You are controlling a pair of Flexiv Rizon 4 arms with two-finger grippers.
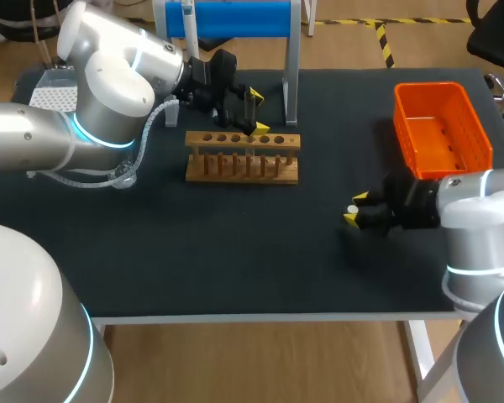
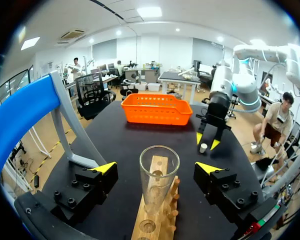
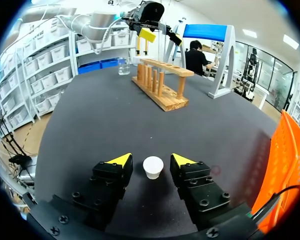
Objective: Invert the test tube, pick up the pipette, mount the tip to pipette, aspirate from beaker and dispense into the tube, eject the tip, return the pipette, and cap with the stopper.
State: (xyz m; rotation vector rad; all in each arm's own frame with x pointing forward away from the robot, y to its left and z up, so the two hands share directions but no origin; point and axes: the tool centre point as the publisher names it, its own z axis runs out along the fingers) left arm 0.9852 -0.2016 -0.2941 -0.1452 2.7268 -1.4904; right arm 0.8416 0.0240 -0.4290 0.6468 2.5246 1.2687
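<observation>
Standing upright in the wooden rack (image 2: 138,227), the test tube (image 2: 159,172) is between the left gripper's (image 2: 156,167) wide fingers, untouched, while the white stopper (image 3: 153,167) sits on the desk (image 3: 100,120) between the right gripper's (image 3: 152,160) parted fingers.

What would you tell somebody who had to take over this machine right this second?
Left gripper: open, one finger on each side of the test tube, touching neither side.
Right gripper: open, around the white stopper, which sits on the table.
The tube stands mouth up in the wooden rack, uncapped. I cannot tell whether it holds liquid.
The pipette seems to be parked on the blue stand.
Left to do: grip the stopper and cap the tube.
</observation>
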